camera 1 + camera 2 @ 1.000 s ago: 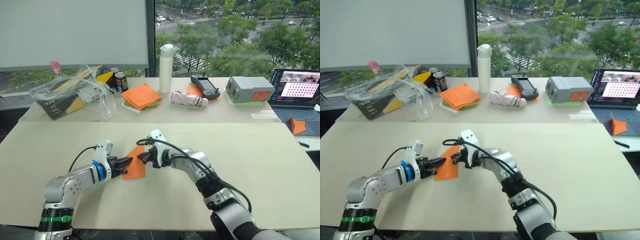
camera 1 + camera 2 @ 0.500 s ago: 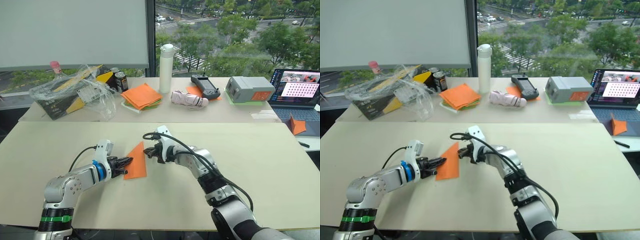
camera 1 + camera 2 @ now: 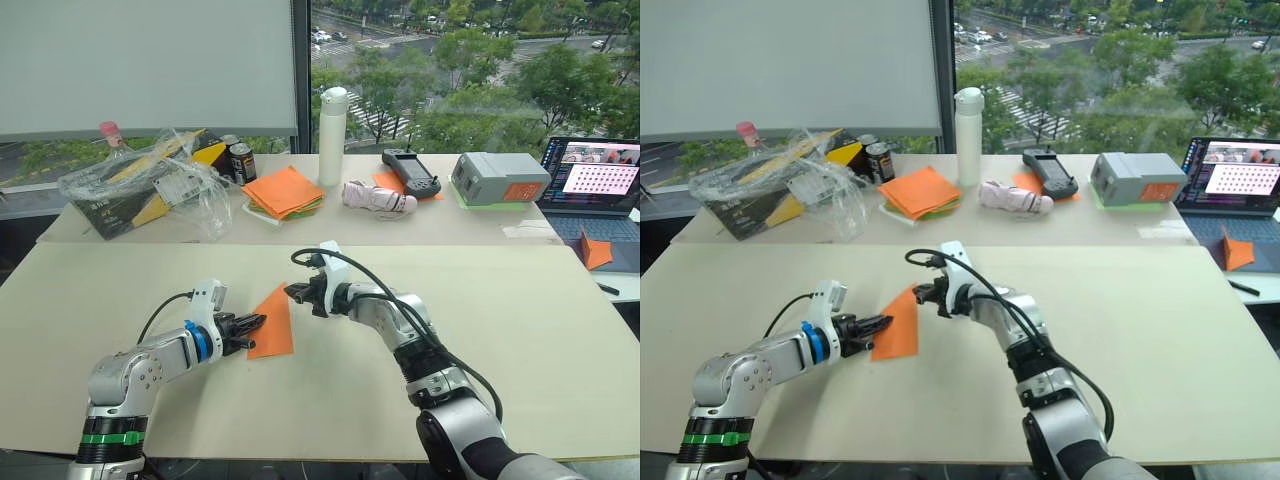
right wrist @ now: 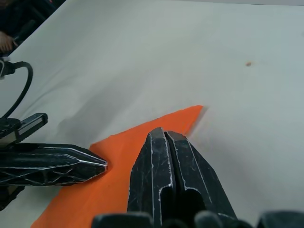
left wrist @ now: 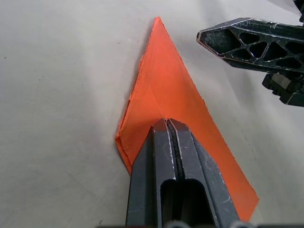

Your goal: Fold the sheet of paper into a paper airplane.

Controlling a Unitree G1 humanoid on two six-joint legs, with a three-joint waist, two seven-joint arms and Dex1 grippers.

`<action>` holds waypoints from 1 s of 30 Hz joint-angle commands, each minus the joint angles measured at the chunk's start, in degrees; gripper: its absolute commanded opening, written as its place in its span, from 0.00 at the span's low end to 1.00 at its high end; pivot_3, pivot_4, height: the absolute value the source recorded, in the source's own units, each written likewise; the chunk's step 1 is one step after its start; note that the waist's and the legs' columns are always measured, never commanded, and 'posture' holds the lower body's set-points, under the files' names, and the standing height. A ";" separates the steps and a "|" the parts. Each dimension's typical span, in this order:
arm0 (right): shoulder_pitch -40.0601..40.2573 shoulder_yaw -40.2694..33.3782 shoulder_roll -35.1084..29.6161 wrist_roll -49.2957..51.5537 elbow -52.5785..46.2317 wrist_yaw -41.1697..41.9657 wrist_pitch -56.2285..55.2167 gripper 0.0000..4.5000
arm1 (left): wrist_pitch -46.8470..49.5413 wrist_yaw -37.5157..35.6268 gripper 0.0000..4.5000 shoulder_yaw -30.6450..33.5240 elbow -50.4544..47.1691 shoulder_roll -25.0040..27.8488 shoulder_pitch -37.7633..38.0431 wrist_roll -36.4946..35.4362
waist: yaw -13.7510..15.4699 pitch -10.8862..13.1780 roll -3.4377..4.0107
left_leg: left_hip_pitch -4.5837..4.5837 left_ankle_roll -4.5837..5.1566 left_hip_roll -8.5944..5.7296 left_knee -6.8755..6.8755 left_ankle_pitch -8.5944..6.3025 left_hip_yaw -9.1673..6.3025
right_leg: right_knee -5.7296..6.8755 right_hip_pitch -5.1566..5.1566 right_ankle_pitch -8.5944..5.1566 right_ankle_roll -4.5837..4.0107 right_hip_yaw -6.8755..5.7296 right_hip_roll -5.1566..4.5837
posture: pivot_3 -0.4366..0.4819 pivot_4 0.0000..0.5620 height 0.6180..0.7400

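the sheet of paper (image 3: 272, 325), already folded into a pointed orange wedge, is seen lying flat on the near counter (image 3: 520, 330), between the two arms. its long axis runs from a sharp tip on the far side to a wide base on the near side. the left gripper (image 3: 256, 326) is set at the wedge's left edge with its fingers pressed together on that edge, so the paper is pinned or pinched there; which of the two cannot be told. the right gripper (image 3: 291, 291) is held just off the far tip, on the tip's right, with its fingers brought together and nothing between them. in the right wrist view the tip (image 4: 197, 110) is seen just ahead of the closed fingers.

the next crease is judged to turn on this: the paper lies to the left of and nearer than the right gripper, while the left gripper is already at the paper.
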 commanded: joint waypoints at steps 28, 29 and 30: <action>-9.34 -2.87 4.60 -4.29 18.43 -4.82 -11.22 0.01 | 1.85 1.49 0.00 0.27 -1.82 -0.39 2.23 0.31 | -0.17 0.00 0.00 | -0.01 -0.04 0.01 -0.02 0.02 0.01 | 0.00 -0.04 0.00 0.00 0.01 0.00 | 0.48 0.27 1.00; -9.47 -2.91 4.63 -4.34 18.70 -4.63 -11.39 0.01 | 1.87 1.51 0.00 0.29 -1.83 -0.39 2.23 0.31 | -0.19 0.00 0.00 | -0.01 -0.04 0.01 -0.02 0.02 0.01 | 0.00 -0.04 0.00 0.00 0.01 0.00 | 0.48 0.27 1.00; -9.55 -2.92 4.67 -4.44 18.88 -4.51 -11.58 0.01 | 1.91 1.51 0.00 0.31 -1.86 -0.39 2.24 0.30 | -0.19 0.00 0.00 | -0.01 -0.04 0.01 -0.02 0.02 0.01 | 0.00 -0.04 0.00 0.00 0.01 0.00 | 0.48 0.27 1.00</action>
